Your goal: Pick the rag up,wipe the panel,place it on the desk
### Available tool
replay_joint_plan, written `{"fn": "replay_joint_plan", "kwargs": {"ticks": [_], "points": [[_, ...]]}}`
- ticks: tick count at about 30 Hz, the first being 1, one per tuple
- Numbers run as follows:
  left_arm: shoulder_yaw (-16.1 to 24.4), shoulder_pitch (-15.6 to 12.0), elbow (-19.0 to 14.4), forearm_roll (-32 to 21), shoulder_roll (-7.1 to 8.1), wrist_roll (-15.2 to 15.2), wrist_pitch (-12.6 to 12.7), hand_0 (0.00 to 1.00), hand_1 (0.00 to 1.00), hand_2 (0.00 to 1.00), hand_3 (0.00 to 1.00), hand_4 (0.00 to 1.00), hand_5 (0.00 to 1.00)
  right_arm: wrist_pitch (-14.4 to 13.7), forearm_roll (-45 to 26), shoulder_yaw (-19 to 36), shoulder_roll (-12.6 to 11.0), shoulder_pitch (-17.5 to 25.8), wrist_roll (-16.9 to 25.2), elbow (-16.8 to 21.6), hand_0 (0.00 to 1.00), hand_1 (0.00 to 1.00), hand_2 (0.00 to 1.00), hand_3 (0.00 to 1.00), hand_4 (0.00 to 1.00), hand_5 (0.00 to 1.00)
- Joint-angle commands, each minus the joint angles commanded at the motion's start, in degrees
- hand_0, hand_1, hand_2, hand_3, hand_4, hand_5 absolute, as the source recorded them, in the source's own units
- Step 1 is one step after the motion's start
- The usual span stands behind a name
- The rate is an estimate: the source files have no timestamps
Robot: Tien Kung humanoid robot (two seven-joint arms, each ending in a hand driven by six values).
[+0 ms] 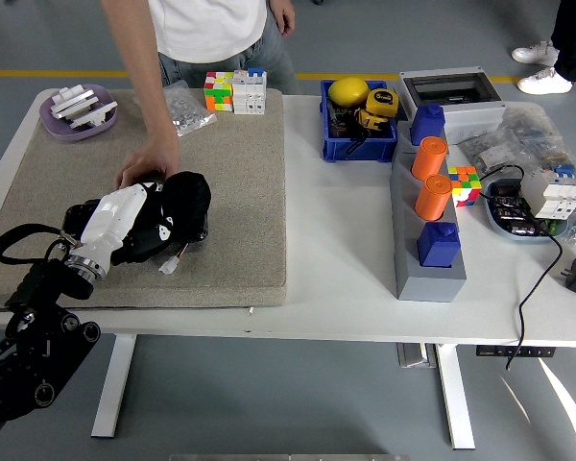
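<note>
While the rag [184, 197] sits bunched on the panel [134, 235] over the mat [240, 182] | your left hand [125, 223] grips it — fingers curled in | person's hand [142, 169] touches the panel's far edge — right arm unseen.

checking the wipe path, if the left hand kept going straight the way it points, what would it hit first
The left hand holds the black rag and points up-right across the beige mat. Beyond the rag the mat looks free; the Rubik's cube lies roughly in line, though depth is unclear.
</note>
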State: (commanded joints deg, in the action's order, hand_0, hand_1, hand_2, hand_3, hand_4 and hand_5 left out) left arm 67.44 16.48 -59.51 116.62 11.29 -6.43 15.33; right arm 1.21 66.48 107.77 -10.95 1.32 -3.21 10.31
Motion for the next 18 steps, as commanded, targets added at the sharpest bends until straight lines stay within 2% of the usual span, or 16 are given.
{"fn": "replay_joint_plan", "kwargs": {"ticks": [18], "points": [[9.1, -1.9, 2.9, 1.6, 1.12, 0.0, -0.3, 0.261, 0.205, 0.552, 0.394, 0.002, 0.002, 0.2, 0.4, 0.3, 0.0, 0.1, 0.1, 0.0, 0.770, 0.629, 0.679, 0.611, 0.998, 0.564]]}}
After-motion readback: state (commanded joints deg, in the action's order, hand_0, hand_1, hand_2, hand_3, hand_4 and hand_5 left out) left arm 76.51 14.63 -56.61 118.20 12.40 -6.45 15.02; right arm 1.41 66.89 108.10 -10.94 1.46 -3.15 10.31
